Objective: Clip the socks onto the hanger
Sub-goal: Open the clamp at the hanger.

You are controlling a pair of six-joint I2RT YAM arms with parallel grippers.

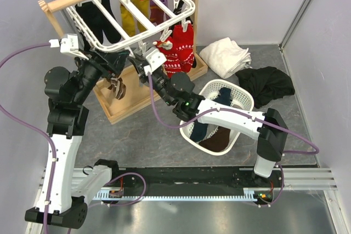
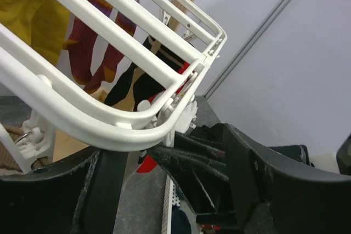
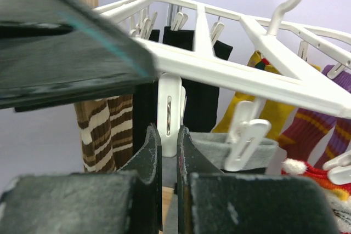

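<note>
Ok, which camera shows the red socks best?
The top external view: the red socks hang in full below the hanger's right end. The left wrist view shows only red slivers behind the hanger; the right wrist view catches just a red edge at its lower right.

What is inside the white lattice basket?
Dark blue socks and a dark brown piece of cloth lie in the basket. The right arm crosses over its middle, so whatever lies below it is hidden.
</note>
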